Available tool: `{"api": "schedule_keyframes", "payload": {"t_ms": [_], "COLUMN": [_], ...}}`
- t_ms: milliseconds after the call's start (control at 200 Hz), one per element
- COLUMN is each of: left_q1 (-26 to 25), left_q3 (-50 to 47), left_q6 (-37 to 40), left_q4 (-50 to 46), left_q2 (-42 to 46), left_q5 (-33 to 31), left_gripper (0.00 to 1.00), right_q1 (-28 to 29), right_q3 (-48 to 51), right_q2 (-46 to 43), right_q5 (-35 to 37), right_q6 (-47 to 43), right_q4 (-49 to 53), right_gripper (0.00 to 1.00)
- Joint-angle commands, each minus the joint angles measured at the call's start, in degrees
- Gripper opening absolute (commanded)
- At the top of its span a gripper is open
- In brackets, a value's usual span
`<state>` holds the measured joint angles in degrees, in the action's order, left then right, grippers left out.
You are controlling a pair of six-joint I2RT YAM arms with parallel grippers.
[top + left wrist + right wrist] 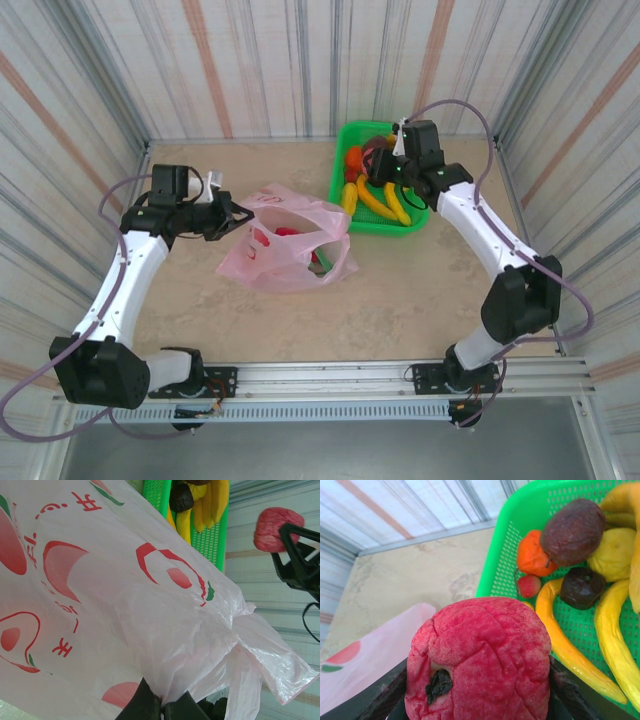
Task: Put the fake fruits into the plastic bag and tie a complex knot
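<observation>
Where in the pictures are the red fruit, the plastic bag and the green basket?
red fruit (480,650), right wrist view, middle of its wrinkled skin.
plastic bag (125,595), left wrist view, plain film between the prints.
green basket (502,542), right wrist view, left mesh wall.

The plastic bag (150,625) carries red printed characters, lying sideways in the left wrist view. One near its upper edge looks like 开 (83,502), and one lower down like 天 (62,648). One of the others looks like 心. Red curved emblems (172,572) with green flecks sit beside them.
</observation>
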<state>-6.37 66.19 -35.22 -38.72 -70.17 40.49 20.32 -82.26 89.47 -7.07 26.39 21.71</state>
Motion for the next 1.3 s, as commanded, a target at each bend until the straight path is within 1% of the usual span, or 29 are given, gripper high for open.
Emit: {"api": "schedule_keyframes", "payload": {"t_ms": [0, 235, 471, 1002, 1297], "left_q1": [0.39, 0.39, 0.42, 0.39, 0.37], "left_q3": [-0.54, -0.38, -0.19, -0.07, -0.23], "left_q6": [-0.49, -0.46, -0.46, -0.55, -0.46], "left_q4": [0.75, 0.93, 0.93, 0.84, 0.66], "left_q2": [1.44, 1.27, 1.35, 1.63, 1.75], "left_q5": [0.91, 1.02, 0.91, 1.09, 1.12], "left_gripper": [0.0, 0.0, 0.0, 0.0, 0.0], "right_q1": [1.46, 3.82, 8.6, 22.68, 29.02], "right_q3": [0.73, 1.73, 1.49, -6.04, -7.3], "right_q2": [-5.13, -12.03, -16.3, -12.77, -8.92], "right_q5": [1.09, 1.1, 0.06, 0.27, -1.19], "right_q6": [-2.94, -3.97, -5.77, -8.72, -6.21], "right_q4": [2.87, 4.03, 4.55, 8.65, 7.38], "right_gripper": [0.51, 0.51, 0.5, 0.5, 0.5]}}
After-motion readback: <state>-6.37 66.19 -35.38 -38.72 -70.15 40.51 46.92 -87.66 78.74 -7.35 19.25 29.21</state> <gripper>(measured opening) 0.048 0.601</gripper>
